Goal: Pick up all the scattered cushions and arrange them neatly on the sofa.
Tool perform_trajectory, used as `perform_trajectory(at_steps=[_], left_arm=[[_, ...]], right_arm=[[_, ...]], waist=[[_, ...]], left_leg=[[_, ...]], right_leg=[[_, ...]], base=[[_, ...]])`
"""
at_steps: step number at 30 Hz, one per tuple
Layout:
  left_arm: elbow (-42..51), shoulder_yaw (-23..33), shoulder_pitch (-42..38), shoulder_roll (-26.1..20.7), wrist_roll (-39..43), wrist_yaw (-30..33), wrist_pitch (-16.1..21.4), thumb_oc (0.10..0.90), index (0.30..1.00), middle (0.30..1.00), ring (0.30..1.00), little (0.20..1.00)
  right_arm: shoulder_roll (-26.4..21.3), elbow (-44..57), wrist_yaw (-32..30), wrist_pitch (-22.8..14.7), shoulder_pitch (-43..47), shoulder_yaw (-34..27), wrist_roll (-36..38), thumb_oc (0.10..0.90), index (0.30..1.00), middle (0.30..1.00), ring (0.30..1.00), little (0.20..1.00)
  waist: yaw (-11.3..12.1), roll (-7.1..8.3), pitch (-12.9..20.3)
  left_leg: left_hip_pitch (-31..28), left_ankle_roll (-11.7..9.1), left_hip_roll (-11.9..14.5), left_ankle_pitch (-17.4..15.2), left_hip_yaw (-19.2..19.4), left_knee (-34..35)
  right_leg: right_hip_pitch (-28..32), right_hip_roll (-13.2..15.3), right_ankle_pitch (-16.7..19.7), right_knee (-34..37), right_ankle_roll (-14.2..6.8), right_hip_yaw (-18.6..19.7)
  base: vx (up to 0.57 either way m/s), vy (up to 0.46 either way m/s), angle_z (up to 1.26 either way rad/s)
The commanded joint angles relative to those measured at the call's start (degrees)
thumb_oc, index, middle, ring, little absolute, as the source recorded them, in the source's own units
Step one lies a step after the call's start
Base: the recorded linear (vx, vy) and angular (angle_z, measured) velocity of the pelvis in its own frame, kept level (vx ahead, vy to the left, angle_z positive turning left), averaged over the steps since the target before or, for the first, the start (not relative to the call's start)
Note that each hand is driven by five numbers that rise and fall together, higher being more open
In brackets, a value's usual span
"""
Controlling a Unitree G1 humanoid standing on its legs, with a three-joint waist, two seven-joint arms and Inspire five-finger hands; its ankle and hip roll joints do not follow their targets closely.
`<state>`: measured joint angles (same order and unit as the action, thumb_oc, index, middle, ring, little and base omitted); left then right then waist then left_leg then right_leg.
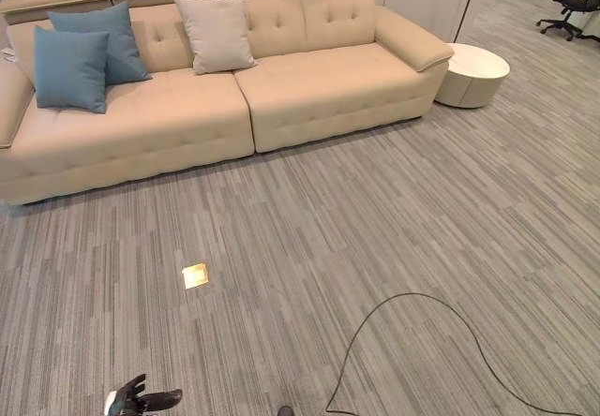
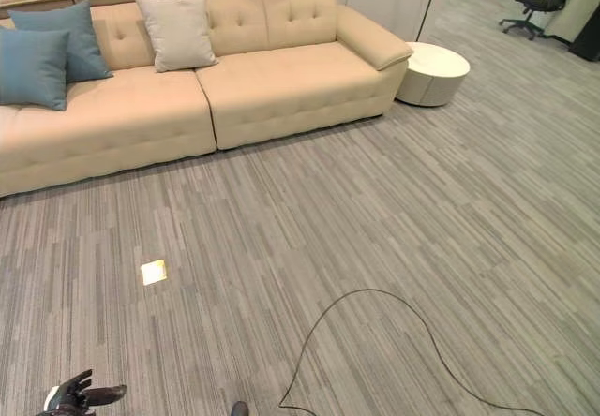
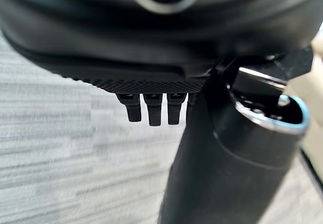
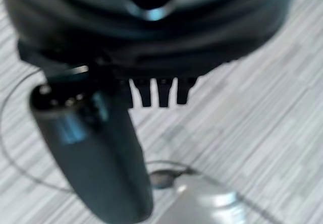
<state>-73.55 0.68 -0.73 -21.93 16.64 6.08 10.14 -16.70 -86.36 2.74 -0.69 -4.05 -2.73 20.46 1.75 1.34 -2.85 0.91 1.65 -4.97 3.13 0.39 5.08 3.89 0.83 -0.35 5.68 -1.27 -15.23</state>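
I count three cushions on the sofa [image 1: 281,88]: two blue cushions [image 1: 84,55] overlapping at the end far from the round side table [image 1: 473,74], and a beige cushion [image 1: 216,32] upright against the backrest near the middle. I see none on the carpet in front of the sofa, so I judge the arranging step nearly finished. My left hand [image 1: 141,401] hangs low, well away from the sofa, fingers straight and holding nothing; my right hand [image 4: 159,90] likewise, relaxed and empty. Next I'd look around for strays, then square up the blue pair.
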Motion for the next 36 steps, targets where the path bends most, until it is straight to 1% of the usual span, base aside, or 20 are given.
perform_trajectory(at_steps=[1, 7, 12, 16, 17, 18, 19, 21, 23, 25, 26, 28, 29, 30, 31, 32, 33, 34, 35, 36], left_arm=[[-0.15, -0.10, -0.76, 1.51, -1.97, -0.81, 2.73, 0.800, 0.900, 0.900, 0.900, 0.900], [-2.60, -2.00, -0.86, 4.03, -2.66, -2.99, 1.44, 0.800, 0.900, 0.900, 0.900, 0.900], [-3.85, -3.54, -1.30, 5.94, -3.44, -3.51, 0.57, 0.800, 0.900, 0.900, 0.900, 0.900], [-3.73, -3.60, -1.22, 6.02, -3.90, -2.81, 0.62, 0.800, 0.900, 0.900, 0.900, 0.900], [-4.03, -4.08, -1.06, 6.26, -5.06, -2.36, 0.28, 0.800, 0.900, 0.900, 0.900, 0.900], [-4.03, -4.07, -1.06, 6.25, -5.06, -2.36, 0.28, 0.800, 0.900, 0.900, 0.900, 0.900], [-4.26, -4.57, -1.19, 6.42, -5.52, -2.58, -0.07, 0.800, 0.900, 0.900, 0.900, 0.900], [-4.18, -4.98, -1.21, 6.44, -5.98, -2.94, -0.26, 0.800, 0.900, 0.900, 0.900, 0.900], [-4.77, -7.23, -0.44, 6.30, -9.40, -3.72, -0.53, 0.800, 0.900, 0.900, 0.900, 0.900], [-4.25, -6.88, 0.57, 5.77, -9.01, -4.08, -0.50, 0.800, 0.900, 0.900, 0.900, 0.900], [-4.23, -6.88, 0.60, 5.76, -9.01, -4.08, -0.51, 0.800, 0.900, 0.900, 0.900, 0.900], [-3.12, -5.93, 0.89, 5.24, -7.09, -4.62, -0.52, 0.800, 0.900, 0.900, 0.900, 0.900], [-2.59, -7.01, 0.56, 5.26, -6.90, -5.57, -1.06, 0.800, 0.900, 0.900, 0.900, 0.900], [-2.30, -7.32, 0.54, 5.55, -6.63, -5.55, -1.14, 0.800, 0.900, 0.900, 0.900, 0.900], [-2.69, -7.53, 0.30, 5.66, -6.50, -5.65, -1.34, 0.800, 0.900, 0.900, 0.900, 0.900], [-3.65, -7.87, 0.43, 5.97, -6.13, -6.46, -1.70, 0.800, 0.900, 0.900, 0.900, 0.900], [-4.75, -8.14, 1.05, 6.60, -5.32, -7.03, -1.85, 0.800, 0.900, 0.900, 0.900, 0.900], [-4.77, -8.14, 1.05, 6.60, -5.31, -7.03, -1.83, 0.800, 0.900, 0.900, 0.900, 0.900], [-6.93, -5.51, 2.31, 7.46, -1.55, -7.75, -1.98, 0.800, 0.900, 0.900, 0.900, 0.900], [-7.56, -4.99, 2.31, 7.68, -1.07, -8.24, -2.26, 0.800, 0.900, 0.900, 0.900, 0.900]], right_arm=[[-3.59, -1.54, -0.83, -0.29, -1.27, 1.95, -2.31, 0.800, 0.900, 0.900, 0.900, 0.900], [-2.38, -1.41, 0.23, 0.49, -1.29, 4.06, -4.86, 0.800, 0.900, 0.900, 0.900, 0.900], [-2.38, 2.66, 0.25, 0.05, 1.69, 8.69, -9.05, 0.800, 0.900, 0.900, 0.900, 0.900], [-2.60, 5.13, 0.23, -0.44, 2.94, 10.59, -10.44, 0.800, 0.900, 0.900, 0.900, 0.900], [-2.03, 6.40, 0.14, -0.63, 3.80, 13.34, -13.56, 0.800, 0.900, 0.900, 0.900, 0.900], [-2.02, 6.40, 0.14, -0.63, 3.81, 13.34, -13.56, 0.800, 0.900, 0.900, 0.900, 0.900], [-1.98, 7.66, 0.07, -0.55, 5.03, 15.49, -15.95, 0.800, 0.900, 0.900, 0.900, 0.900], [-2.07, 8.25, 0.07, -0.51, 5.63, 16.28, -16.73, 0.800, 0.900, 0.900, 0.900, 0.900], [-2.75, 9.72, 0.48, -0.82, 6.52, 16.76, -17.41, 0.800, 0.900, 0.900, 0.900, 0.900], [-2.50, 10.54, 0.88, -1.12, 5.83, 17.61, -18.64, 0.800, 0.900, 0.900, 0.900, 0.900], [-2.49, 10.53, 0.88, -1.12, 5.82, 17.61, -18.65, 0.800, 0.900, 0.900, 0.900, 0.900], [-2.08, 10.47, 1.01, -0.66, 5.07, 18.51, -21.24, 0.800, 0.900, 0.900, 0.900, 0.900], [-2.93, 9.29, 1.57, 0.36, 4.72, 17.57, -22.28, 0.800, 0.900, 0.900, 0.900, 0.900], [-3.25, 9.08, 1.61, 0.77, 4.71, 16.91, -21.76, 0.800, 0.900, 0.900, 0.900, 0.900], [-3.40, 8.91, 1.68, 0.89, 4.96, 15.14, -19.27, 0.800, 0.900, 0.900, 0.900, 0.900], [-3.45, 8.73, 1.80, 0.63, 4.43, 12.05, -14.35, 0.800, 0.900, 0.900, 0.900, 0.900], [-2.73, 9.38, 1.77, -0.72, 3.97, 10.82, -10.36, 0.800, 0.900, 0.900, 0.900, 0.900], [-2.74, 9.37, 1.77, -0.73, 3.96, 10.83, -10.33, 0.800, 0.900, 0.900, 0.900, 0.900], [-0.36, 11.43, 1.58, -2.32, 2.49, 10.63, -7.32, 0.800, 0.900, 0.900, 0.900, 0.900], [0.07, 12.15, 1.54, -2.37, 2.92, 10.98, -6.87, 0.800, 0.900, 0.900, 0.900, 0.900]], waist=[[0.17, -2.30, 2.89], [-0.41, -2.35, 2.50], [-0.26, -2.16, 1.90], [0.32, -1.97, 1.44], [1.06, -1.69, 0.77], [1.03, -1.69, 0.72], [1.83, -1.43, -0.09], [2.25, -1.31, -0.70], [2.72, -1.03, -2.30], [3.78, -0.98, -2.77], [3.71, -0.97, -2.75], [5.39, -1.03, -3.31], [6.67, -1.26, -3.81], [6.22, -1.64, -4.56], [5.37, -2.26, -5.68], [3.77, -2.96, -6.38], [2.28, -3.83, -6.96], [2.42, -3.63, -6.90], [0.83, -4.23, -7.78], [0.25, -3.98, -8.05]], left_leg=[[1.15, -5.40, 5.29, -0.96, 1.57, -0.08], [1.37, -5.13, 5.22, -1.11, 2.11, -0.08], [1.58, -4.70, 4.96, -1.48, 2.39, -0.08], [1.05, -4.37, 4.69, -1.86, 2.20, -0.08], [0.50, -4.02, 4.24, -2.13, 1.66, -0.08], [0.45, -4.02, 4.23, -2.13, 1.64, -0.08], [0.23, -3.74, 3.84, -2.13, 1.13, -0.08], [0.15, -3.58, 3.57, -2.24, 0.98, -0.29], [1.89, -2.86, 2.60, -4.28, 0.90, -4.53], [2.48, -2.37, 1.69, -5.35, -0.06, -6.27], [2.54, -2.36, 1.67, -5.38, -0.13, -6.35], [2.79, -1.72, 0.21, -6.17, -2.76, -7.76], [1.75, 0.01, -2.55, -7.50, -5.87, -8.99], [0.69, 1.15, -4.04, -7.93, -7.11, -9.54], [-0.60, 2.41, -5.05, -8.50, -8.78, -10.03], [-1.58, 3.38, -5.77, -9.13, -10.28, -10.77], [-2.75, 3.29, -5.52, -9.16, -12.17, -11.05], [-2.63, 3.30, -5.71, -9.22, -11.99, -11.11], [-5.74, 2.36, -4.31, -9.91, -16.08, -10.74], [-6.86, 1.64, -3.85, -10.15, -17.48, -10.71]], right_leg=[[-3.56, 3.45, -0.37, -0.68, -6.08, -0.28], [-4.29, 3.46, -0.21, -0.68, -6.10, 0.53], [-5.02, 3.75, -0.04, -0.68, -6.33, 1.40], [-4.41, 4.18, -0.14, -0.68, -6.36, 1.23], [-3.73, 4.56, -0.24, -0.68, -6.26, 1.00], [-3.67, 4.56, -0.26, -0.68, -6.27, 0.98], [-3.24, 5.08, -0.27, -0.68, -6.15, 0.45], [-2.89, 5.41, -0.28, -0.68, -6.17, 0.05], [-1.76, 6.86, -0.12, -0.68, -6.36, -0.89], [-1.26, 8.11, -0.79, -2.39, -6.37, -2.47], [-1.29, 8.14, -0.86, -2.47, -6.39, -2.54], [-1.90, 10.53, -2.25, -8.66, -6.30, -5.73], [-2.56, 14.68, -1.18, -18.76, -6.83, -8.13], [-6.56, 18.17, 3.35, -28.63, -7.10, -7.17], [-9.47, 20.01, 6.27, -36.48, -6.75, -4.74], [-11.49, 20.05, 8.50, -42.06, -6.50, -0.84], [-15.92, 16.85, 6.52, -48.35, -4.54, 3.22], [-16.29, 17.03, 6.30, -48.77, -4.55, 3.51], [-22.38, 11.11, -0.04, -49.12, -2.02, 6.90], [-23.51, 10.29, -0.88, -45.45, -2.50, 6.47]], base=[[0.00, 0.000, 0.00], [0.00, 0.009, -0.08], [0.02, 0.025, -0.06], [0.06, 0.034, -0.03], [0.06, 0.028, 0.01], [0.10, 0.058, 0.02], [0.06, 0.052, 0.04], [0.04, 0.050, 0.09], [0.07, 0.128, 0.15], [0.09, 0.126, 0.16], [0.07, 0.092, 0.22], [0.17, 0.203, 0.40], [0.29, 0.414, 0.65], [0.31, 0.509, 1.17], [0.18, 0.430, 1.75], [0.19, 0.361, 1.75], [0.12, 0.209, 1.38], [0.27, 0.069, 1.15], [0.27, -0.060, 1.37], [0.37, -0.107, 1.45]])
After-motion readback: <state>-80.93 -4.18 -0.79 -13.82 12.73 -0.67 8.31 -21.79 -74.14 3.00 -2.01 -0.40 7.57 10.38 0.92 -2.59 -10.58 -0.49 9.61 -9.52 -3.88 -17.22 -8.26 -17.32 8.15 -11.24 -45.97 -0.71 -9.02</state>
